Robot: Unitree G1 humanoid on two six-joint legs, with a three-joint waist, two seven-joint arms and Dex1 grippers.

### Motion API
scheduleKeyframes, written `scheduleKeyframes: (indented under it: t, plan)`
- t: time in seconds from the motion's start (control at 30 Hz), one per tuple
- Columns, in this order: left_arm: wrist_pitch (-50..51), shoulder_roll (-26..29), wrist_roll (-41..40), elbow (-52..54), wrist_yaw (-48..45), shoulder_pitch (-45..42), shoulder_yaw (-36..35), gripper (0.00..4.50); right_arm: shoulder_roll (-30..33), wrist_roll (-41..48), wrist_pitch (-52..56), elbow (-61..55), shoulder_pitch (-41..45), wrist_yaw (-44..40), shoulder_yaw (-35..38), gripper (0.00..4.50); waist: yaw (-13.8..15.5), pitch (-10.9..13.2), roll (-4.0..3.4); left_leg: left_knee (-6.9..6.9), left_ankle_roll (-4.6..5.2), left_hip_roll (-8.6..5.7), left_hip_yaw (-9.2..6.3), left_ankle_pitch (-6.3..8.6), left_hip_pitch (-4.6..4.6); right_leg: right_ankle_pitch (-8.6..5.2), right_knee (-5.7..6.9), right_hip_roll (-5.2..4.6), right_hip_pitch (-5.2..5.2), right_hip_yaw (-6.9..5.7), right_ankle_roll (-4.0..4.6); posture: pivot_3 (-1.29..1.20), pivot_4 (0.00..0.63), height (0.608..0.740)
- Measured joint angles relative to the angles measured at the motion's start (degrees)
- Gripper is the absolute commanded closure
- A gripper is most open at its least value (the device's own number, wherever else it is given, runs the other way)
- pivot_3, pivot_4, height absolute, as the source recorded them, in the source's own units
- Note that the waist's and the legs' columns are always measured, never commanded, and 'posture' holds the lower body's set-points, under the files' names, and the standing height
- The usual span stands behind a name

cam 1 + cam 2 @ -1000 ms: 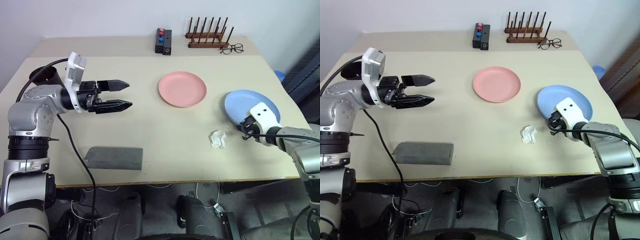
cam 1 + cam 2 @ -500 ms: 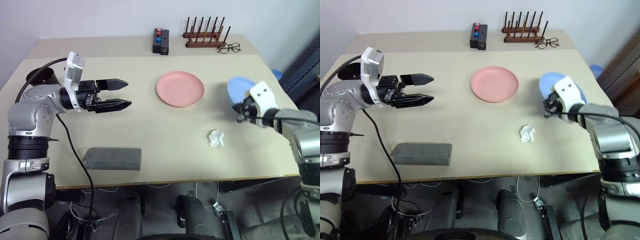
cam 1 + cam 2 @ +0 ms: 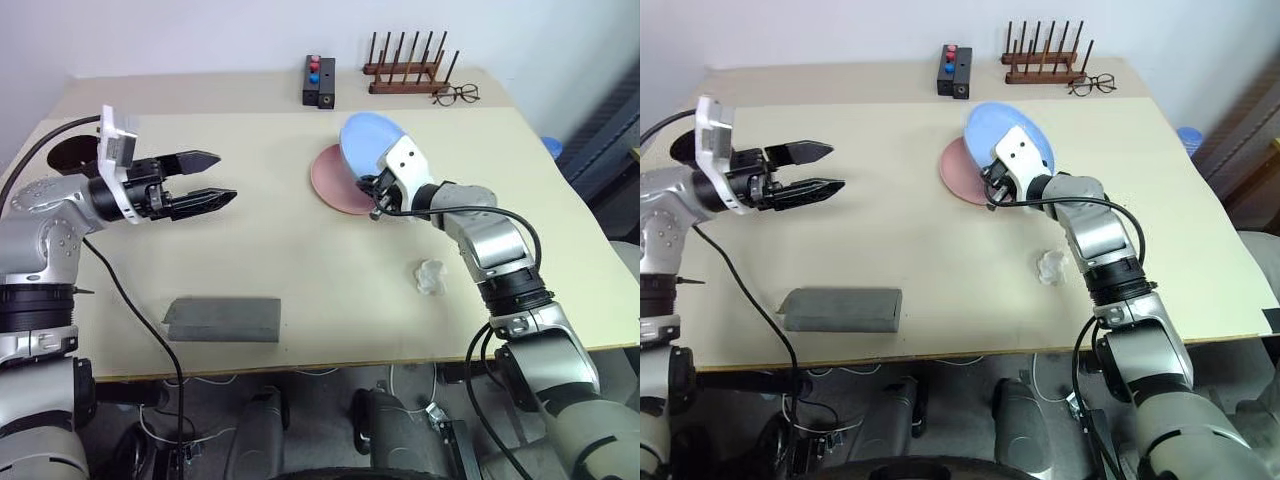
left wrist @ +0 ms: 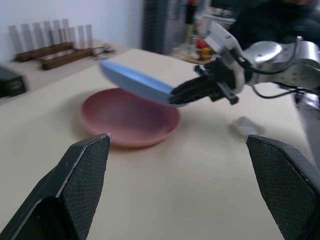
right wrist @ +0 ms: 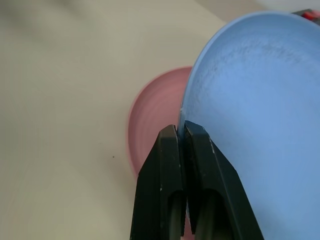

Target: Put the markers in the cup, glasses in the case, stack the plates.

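Carried in from the table's right side, the blue plate (image 3: 372, 146) now hangs tilted above the pink plate (image 3: 336, 184), its near rim low, covering much of the pink one without lying on it. The right gripper (image 3: 372, 192) pinches that rim: its two black fingers (image 5: 172, 165) are pressed together on the edge. The pink plate lies flat on the table (image 3: 300, 270) as before.

Left gripper (image 3: 205, 180) has drifted a little toward the left edge; its fingers (image 4: 75, 175) are spread wide, level above the table, holding and touching nothing.

The grey case (image 3: 223, 318) lies closed near the front edge, the dark cup (image 3: 72, 158) stands at the far left, and a crumpled white scrap (image 3: 430, 276) sits to the right of centre.
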State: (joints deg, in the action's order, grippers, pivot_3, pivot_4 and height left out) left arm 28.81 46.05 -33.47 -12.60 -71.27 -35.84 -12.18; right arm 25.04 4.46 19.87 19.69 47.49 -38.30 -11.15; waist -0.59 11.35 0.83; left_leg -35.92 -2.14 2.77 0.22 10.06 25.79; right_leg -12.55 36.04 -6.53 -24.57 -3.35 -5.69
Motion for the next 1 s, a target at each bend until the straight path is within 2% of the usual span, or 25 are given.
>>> scheduleKeyframes:
  t: [0.13, 0.5, 0.6, 0.63, 0.83, 0.93, 1.0]
  plan:
    - [-0.2, -0.1, -0.1, 3.7, 3.1, 4.1, -1.7, 0.00, -1.8, -2.5, -3.9, 4.0, 0.2, -0.6, -1.4, 4.46, -0.3, 0.0, 0.00, 0.02, 0.00, 0.01, 0.00, 0.00, -0.06, -0.06, 0.04, 0.00, 0.01, 0.00, 0.12, 0.00, 0.150, 0.740]
    - [-0.5, -0.3, -1.0, 5.5, 6.0, 4.5, -2.6, 0.00, -4.7, -6.0, -4.2, 4.7, 0.2, -2.6, -4.3, 4.46, -0.2, 0.0, 0.00, 0.03, -0.01, 0.02, -0.01, 0.00, -0.09, -0.06, 0.05, 0.02, 0.02, 0.00, 0.11, 0.00, 0.150, 0.740]
    - [-0.5, -0.4, -1.0, 5.5, 6.1, 4.5, -2.6, 0.00, -4.5, -5.9, -3.6, 4.7, 0.2, -3.8, -4.0, 3.58, -0.3, 0.0, 0.00, 0.04, -0.01, 0.02, -0.01, 0.00, -0.10, -0.04, 0.05, 0.03, 0.02, 0.00, 0.09, 0.00, 0.150, 0.740]
    - [-0.5, -0.6, -1.0, 5.5, 6.1, 4.5, -2.6, 0.00, -4.5, -5.7, -3.0, 4.7, 0.2, -3.8, -3.7, 3.16, -0.3, 0.0, 0.00, 0.04, -0.01, 0.02, -0.01, 0.00, -0.10, -0.04, 0.05, 0.03, 0.02, 0.00, 0.09, 0.00, 0.150, 0.740]
    - [-0.4, -1.2, -1.0, 5.5, 6.1, 3.8, -2.2, 0.00, -4.0, -5.3, -1.1, 3.7, 0.2, -4.0, -2.3, 0.14, -0.2, 0.0, 0.00, 0.04, -0.01, 0.02, 0.00, 0.00, -0.09, -0.04, 0.05, 0.03, 0.01, 0.00, 0.09, 0.00, 0.150, 0.740]
    - [-0.3, -1.3, -1.0, 5.5, 6.1, 3.7, -2.1, 0.00, -2.0, -3.4, -0.5, -0.3, -0.1, -5.4, 0.1, 0.02, -0.2, 0.0, -0.01, 0.05, -0.01, 0.02, 0.00, 0.00, -0.09, -0.04, 0.04, 0.03, 0.01, 0.00, 0.08, 0.00, 0.150, 0.740]
    - [-0.1, -1.3, -1.1, 5.7, 5.8, 3.6, -2.0, 0.00, 0.2, 2.7, 2.8, -6.7, -2.1, -7.9, 5.9, 0.02, 0.1, 0.0, -0.01, 0.06, -0.01, 0.02, -0.01, 0.00, -0.07, -0.04, 0.02, 0.02, 0.02, 0.00, 0.07, 0.00, 0.150, 0.740]
